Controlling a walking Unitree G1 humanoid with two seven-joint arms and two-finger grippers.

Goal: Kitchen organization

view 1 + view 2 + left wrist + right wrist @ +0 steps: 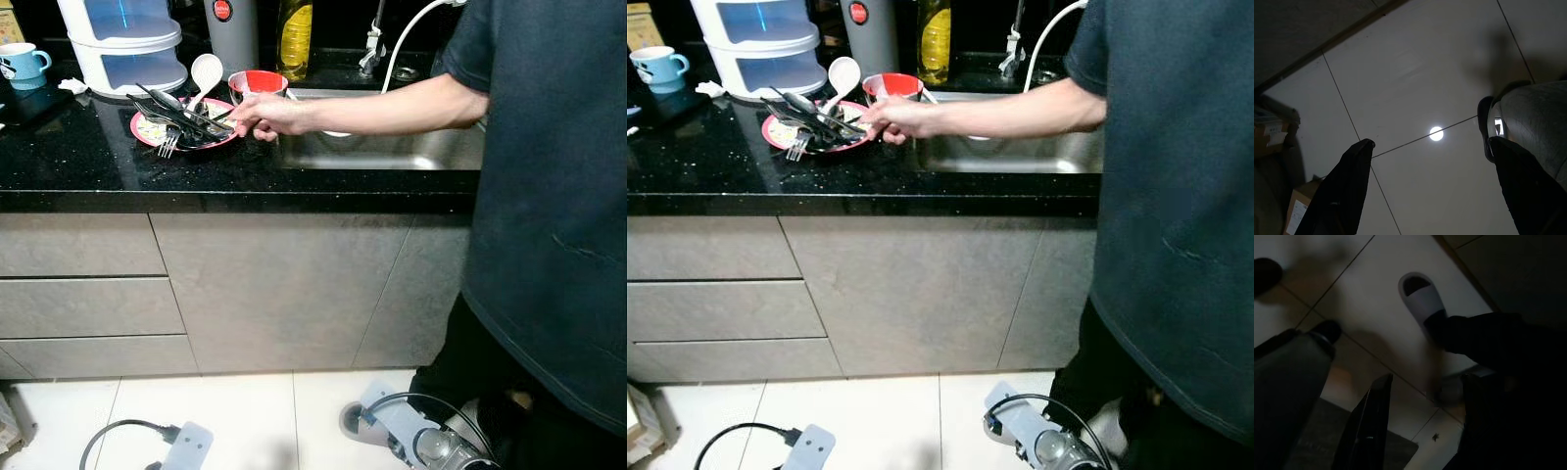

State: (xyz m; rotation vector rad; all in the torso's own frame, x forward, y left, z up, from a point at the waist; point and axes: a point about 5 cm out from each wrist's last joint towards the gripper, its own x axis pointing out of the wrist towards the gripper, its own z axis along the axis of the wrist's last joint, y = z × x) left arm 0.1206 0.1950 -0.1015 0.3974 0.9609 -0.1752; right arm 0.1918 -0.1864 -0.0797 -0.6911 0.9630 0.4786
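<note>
A pink plate (138,128) on the black counter (78,166) holds several black utensils (181,116) and a fork (168,147). A white spoon (206,70) leans behind it, beside a red bowl (260,82). A person's hand (265,116) reaches across the sink (392,147) and touches the plate's right rim. My left gripper (1430,143) hangs low over the floor tiles, open and holding nothing. My right gripper (1425,382) also hangs low and open, above the floor near a white slipper (1422,298).
The person (549,196) stands close on the right, in front of the sink. A blue mug (24,64), a white stacked container (127,39), a grey canister (230,29) and an oil bottle (294,39) line the counter's back. Grey drawers (88,304) lie below.
</note>
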